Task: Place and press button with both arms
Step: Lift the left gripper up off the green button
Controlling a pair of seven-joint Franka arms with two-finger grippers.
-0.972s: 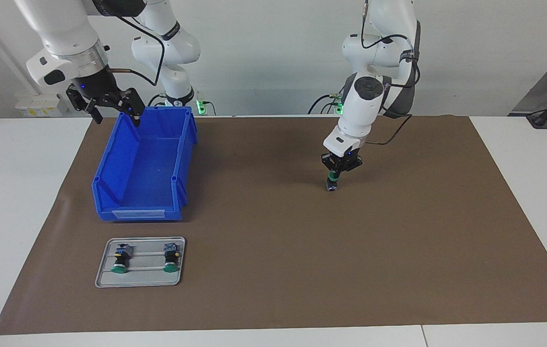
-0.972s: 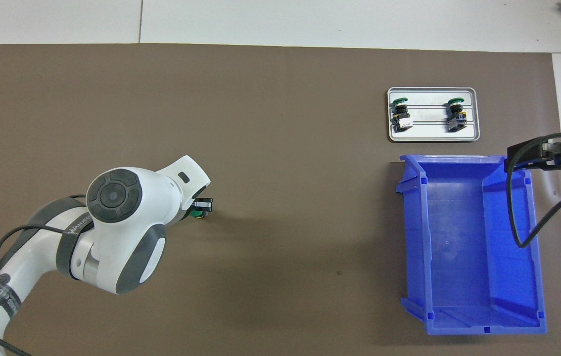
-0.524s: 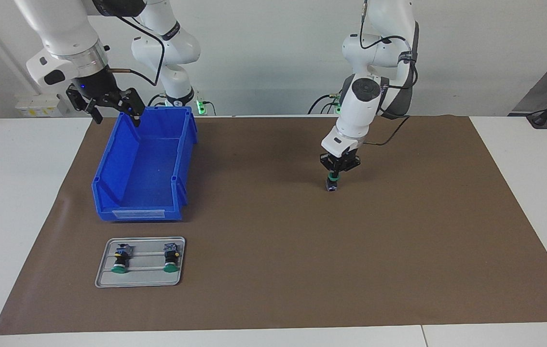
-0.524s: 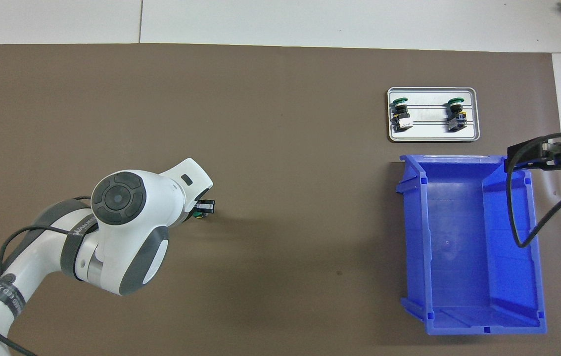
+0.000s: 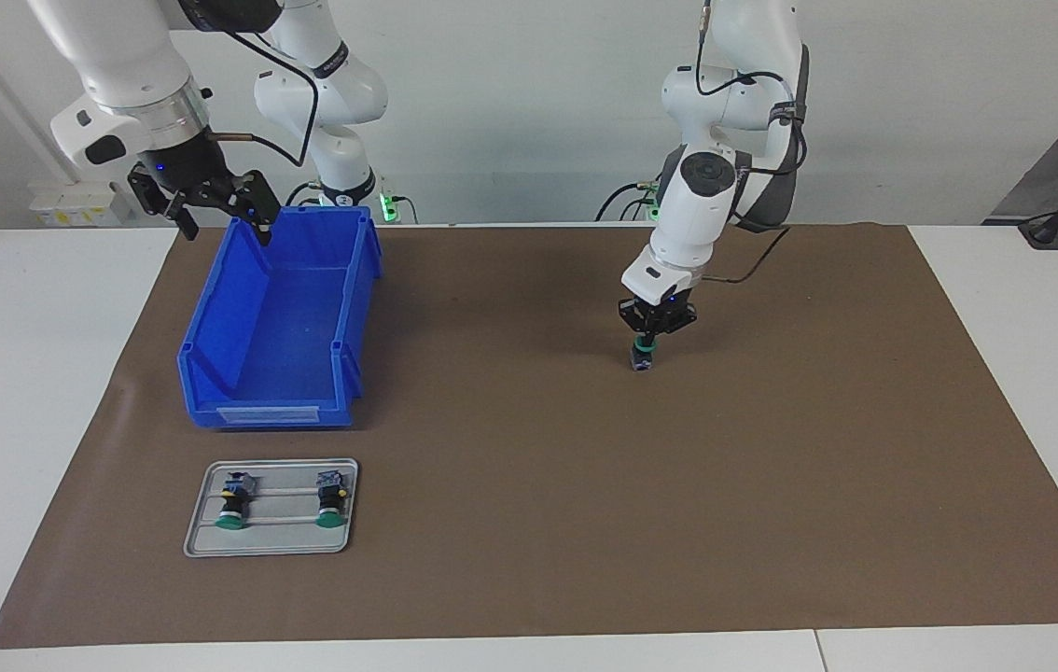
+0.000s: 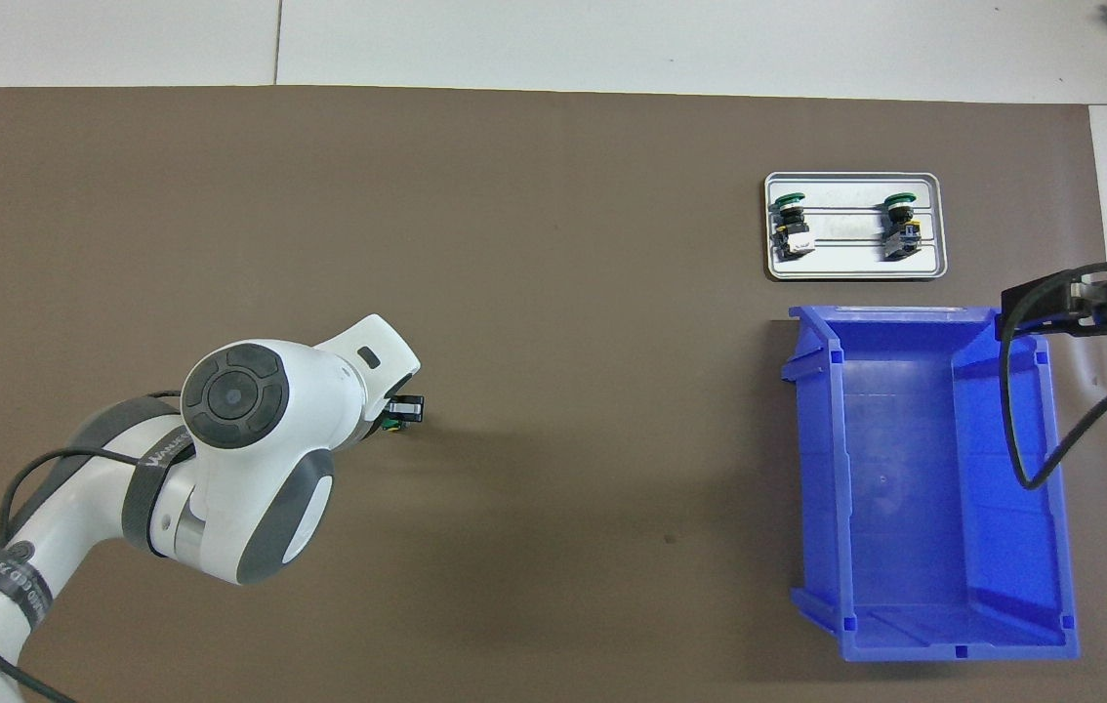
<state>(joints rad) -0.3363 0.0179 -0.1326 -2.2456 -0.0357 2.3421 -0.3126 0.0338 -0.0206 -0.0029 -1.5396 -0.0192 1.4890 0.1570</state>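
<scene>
Brown-matted worktop [image 5: 529,523]: left gripper [image 5: 647,338] shut, pressing button [image 5: 643,357] beneath; right gripper [image 5: 212,210] wide, waiting over bin [image 5: 277,411]; lift next.

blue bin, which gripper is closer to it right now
Right. The right gripper hangs with jaws open over the blue bin at the rim nearest the metal tray. The left gripper is well off toward the left arm's end, shut on the button on the brown mat.

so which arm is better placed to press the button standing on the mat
Left. The left gripper is shut directly on top of the button, while the open right gripper waits over the blue bin.
</scene>
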